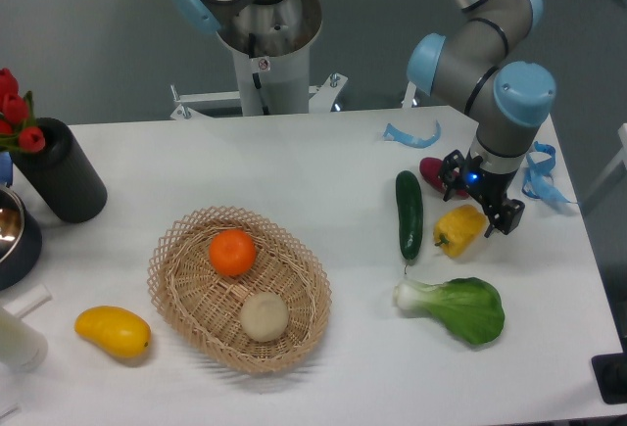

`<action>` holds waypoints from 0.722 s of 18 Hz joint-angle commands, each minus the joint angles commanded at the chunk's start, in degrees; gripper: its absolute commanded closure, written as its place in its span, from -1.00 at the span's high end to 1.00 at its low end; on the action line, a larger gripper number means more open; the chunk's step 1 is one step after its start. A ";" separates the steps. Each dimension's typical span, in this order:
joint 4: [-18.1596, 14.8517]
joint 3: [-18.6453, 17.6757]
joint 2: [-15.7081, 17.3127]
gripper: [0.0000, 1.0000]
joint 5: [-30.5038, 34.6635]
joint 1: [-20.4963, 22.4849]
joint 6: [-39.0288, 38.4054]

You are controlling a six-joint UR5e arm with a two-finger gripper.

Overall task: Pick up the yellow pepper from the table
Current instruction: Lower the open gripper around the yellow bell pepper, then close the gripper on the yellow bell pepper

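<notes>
- Yellow pepper (pixel 459 229): small, glossy, lobed, lying on the white counter (pixel 323 162) directly under the fingers (pixel 479 197), just beside the cucumber (pixel 409 213).
- Fingers spread open, one tip (pixel 508 218) at the pepper's right edge, gripping nothing.
- Wicker basket (pixel 186 294), far left of the fingers, holds an orange (pixel 232 253) and a pale round fruit (pixel 265 316).
</notes>
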 joint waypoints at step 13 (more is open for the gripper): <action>0.88 -0.18 -0.79 0.31 0.09 -0.62 -0.18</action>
